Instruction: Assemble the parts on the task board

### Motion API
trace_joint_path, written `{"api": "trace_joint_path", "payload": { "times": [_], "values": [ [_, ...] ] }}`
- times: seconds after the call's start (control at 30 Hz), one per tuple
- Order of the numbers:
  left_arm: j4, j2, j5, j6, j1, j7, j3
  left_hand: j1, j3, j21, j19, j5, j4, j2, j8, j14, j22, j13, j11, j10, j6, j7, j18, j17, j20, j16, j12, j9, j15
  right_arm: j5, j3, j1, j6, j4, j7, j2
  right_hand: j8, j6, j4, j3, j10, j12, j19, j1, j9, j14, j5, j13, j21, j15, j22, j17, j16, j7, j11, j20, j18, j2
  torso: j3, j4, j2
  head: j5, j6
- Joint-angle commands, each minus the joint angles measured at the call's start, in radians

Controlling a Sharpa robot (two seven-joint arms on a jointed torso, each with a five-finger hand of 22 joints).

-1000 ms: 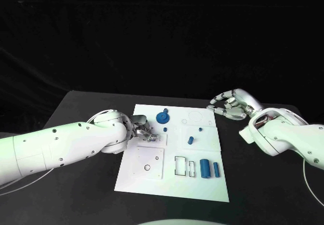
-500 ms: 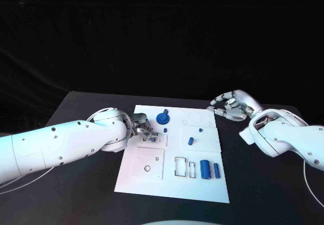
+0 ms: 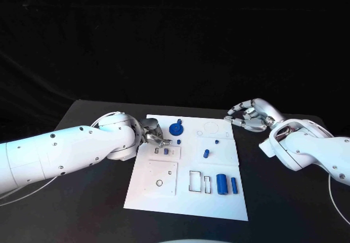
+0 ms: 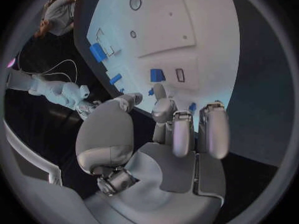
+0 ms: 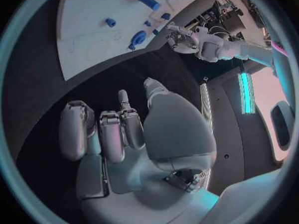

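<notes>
The white task board [image 3: 191,174] lies in the middle of the black table [image 3: 87,212], its long side running away from the robot. On it, toward twelve o'clock, sits a round blue part with a stem [image 3: 176,127]. Near the board's centre lie a small blue square part [image 3: 167,151] next to a small rectangular slot, and, toward three o'clock of that, a short blue peg [image 3: 206,152]; another tiny blue piece [image 3: 216,139] lies just beyond the peg. Toward five o'clock two blue cylinders lie side by side, a thick one [image 3: 221,183] and a thinner one [image 3: 233,185], beside a pair of outlined rectangular pockets. A raised white square plate [image 3: 160,177] with holes takes the seven o'clock part of the board.

The left hand [image 3: 154,138] hovers at the board's ten o'clock edge, fingers curled in; the left wrist view shows the fingertips [image 4: 161,91] above the board with nothing between them. The right hand [image 3: 250,115] hangs off the board at about two o'clock, over the table, fingers curled loosely inward and holding nothing, as the right wrist view [image 5: 124,129] also shows.
</notes>
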Motion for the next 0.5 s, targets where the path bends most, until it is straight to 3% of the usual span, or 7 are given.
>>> {"api": "trace_joint_path", "payload": {
  "times": [0.03, 0.17, 0.27, 0.37, 0.4, 0.47, 0.5],
  "values": [
    [0.009, -0.006, 0.036, 0.025, 0.019, 0.002, 0.003, 0.036, -0.028, -0.04, -0.02, 0.006, 0.0, -0.006, -0.015, 0.098, -0.059, -0.072, 0.008, -0.05, -0.03, 0.014, 0.006, 0.238, 0.002, -0.011, -0.075, -0.003, 0.005, -0.009, 0.0, -0.001, 0.009, -0.003, 0.005, 0.002, 0.005, -0.008, 0.0, -0.008, -0.001, -0.004, -0.001, -0.012, 0.001, 0.078, 0.0, 0.124, -0.004, -0.005, 0.096, 0.146, -0.007, -0.001, -0.004, -0.007, 0.007, 0.002, 0.0003, -0.0008, -0.001, 0.001, 0.002],
    [0.011, -0.016, 0.097, 0.029, 0.042, 0.007, 0.004, 0.093, -0.056, -0.088, -0.052, 0.01, 0.001, -0.005, -0.071, 0.084, -0.133, -0.172, 0.038, -0.117, -0.114, 0.048, 0.019, 0.191, 0.019, -0.039, -0.172, -0.027, 0.028, -0.007, 0.0, -0.001, 0.009, -0.006, 0.004, 0.003, 0.005, -0.008, 0.0, -0.008, -0.001, -0.004, -0.001, -0.012, 0.001, 0.078, 0.0, 0.124, -0.004, -0.005, 0.096, 0.146, -0.007, -0.001, -0.004, -0.007, 0.007, 0.002, 0.0013, -0.0016, -0.001, 0.003, 0.005],
    [0.011, -0.022, 0.139, 0.034, 0.052, 0.012, 0.004, 0.133, -0.074, -0.185, -0.12, 0.01, 0.001, -0.005, -0.105, 0.047, -0.281, -0.313, 0.065, -0.235, -0.162, 0.078, 0.047, 0.095, 0.038, -0.103, -0.311, -0.047, 0.053, -0.006, -0.001, -0.002, 0.009, -0.007, 0.003, 0.002, 0.006, -0.009, 0.0, -0.01, -0.001, -0.004, -0.001, -0.016, 0.001, 0.078, -0.001, 0.124, -0.005, -0.005, 0.096, 0.145, -0.007, -0.001, -0.004, -0.007, 0.007, 0.002, 0.0026, -0.0001, -0.003, 0.002, 0.006],
    [0.015, -0.029, 0.192, 0.036, 0.059, 0.016, 0.004, 0.149, -0.093, -0.298, -0.193, 0.006, 0.002, 0.001, -0.121, -0.003, -0.436, -0.336, 0.086, -0.291, -0.199, 0.099, 0.074, -0.011, 0.054, -0.183, -0.34, -0.059, 0.071, -0.004, -0.002, -0.002, 0.008, -0.009, 0.003, 0.002, 0.006, -0.009, 0.0, -0.01, -0.001, -0.004, -0.001, -0.016, 0.001, 0.078, -0.001, 0.124, -0.005, -0.005, 0.096, 0.145, -0.007, -0.001, -0.004, -0.007, 0.007, 0.002, 0.0042, 0.0008, -0.004, 0.002, 0.007],
    [0.017, -0.032, 0.202, 0.033, 0.06, 0.017, 0.003, 0.158, -0.118, -0.44, -0.272, 0.001, 0.002, 0.008, -0.133, -0.066, -0.615, -0.367, 0.104, -0.337, -0.234, 0.117, 0.104, -0.133, 0.067, -0.285, -0.372, -0.071, 0.087, -0.002, -0.002, -0.002, 0.008, -0.009, 0.003, 0.001, 0.006, -0.009, 0.0, -0.01, -0.003, -0.006, -0.003, -0.017, 0.001, 0.078, -0.001, 0.122, -0.007, -0.005, 0.094, 0.144, -0.008, -0.001, -0.004, -0.007, 0.008, 0.002, 0.0049, 0.0009, -0.005, 0.003, 0.007],
    [0.023, -0.037, 0.219, 0.022, 0.062, 0.019, 0.0, 0.161, -0.135, -0.513, -0.305, -0.002, 0.003, 0.011, -0.135, -0.097, -0.704, -0.383, 0.11, -0.353, -0.244, 0.124, 0.117, -0.194, 0.073, -0.338, -0.385, -0.076, 0.093, 0.001, -0.003, -0.002, 0.007, -0.01, 0.003, 0.001, 0.006, -0.009, 0.0, -0.01, -0.004, -0.008, -0.004, -0.017, 0.001, 0.077, -0.001, 0.121, -0.011, -0.005, 0.092, 0.139, -0.009, -0.001, -0.004, -0.007, 0.009, 0.001, 0.0066, 0.0019, -0.008, 0.003, 0.006],
    [0.028, -0.043, 0.232, 0.009, 0.062, 0.021, -0.003, 0.167, -0.166, -0.569, -0.319, -0.048, 0.003, 0.019, -0.143, -0.136, -0.755, -0.407, 0.12, -0.378, -0.266, 0.133, 0.122, -0.271, 0.081, -0.41, -0.409, -0.085, 0.1, 0.003, -0.003, -0.002, 0.007, -0.011, 0.003, 0.0, 0.006, -0.009, 0.0, -0.01, -0.004, -0.008, -0.004, -0.017, 0.001, 0.077, -0.001, 0.121, -0.011, -0.005, 0.092, 0.139, -0.009, -0.001, -0.004, -0.007, 0.009, 0.001, 0.0077, 0.003, -0.01, 0.001, 0.006]
  ]
}}
